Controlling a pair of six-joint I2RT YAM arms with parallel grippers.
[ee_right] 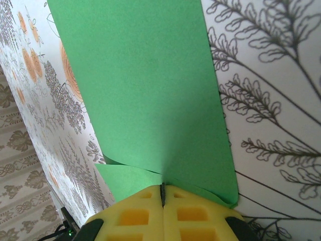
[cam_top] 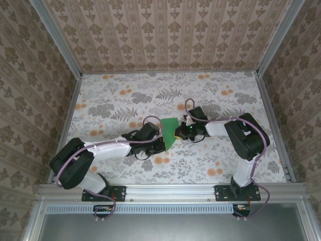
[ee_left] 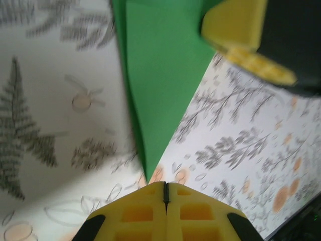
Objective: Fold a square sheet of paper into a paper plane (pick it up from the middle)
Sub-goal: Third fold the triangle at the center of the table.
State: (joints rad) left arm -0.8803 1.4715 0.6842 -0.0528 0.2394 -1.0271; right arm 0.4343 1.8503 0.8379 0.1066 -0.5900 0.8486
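Note:
The bright-green sheet of paper [cam_top: 169,131] is folded into a pointed, dart-like paper plane shape and lies on the table between the two grippers. My right gripper [ee_right: 163,189] is shut on its wide end, where layered folds [ee_right: 125,175] spread out on both sides of the jaws. The paper's broad face [ee_right: 145,85] runs away from those jaws. My left gripper [ee_left: 165,187] is shut with nothing between its jaws, just short of the paper's pointed tip [ee_left: 149,168]. The right gripper's yellow fingers [ee_left: 235,30] show at the paper's far end in the left wrist view.
The floral tablecloth [cam_top: 120,100] covers the table. Patterned walls with metal rails [cam_top: 70,105] close in the back and both sides. Both arms [cam_top: 241,135] meet near the table's middle.

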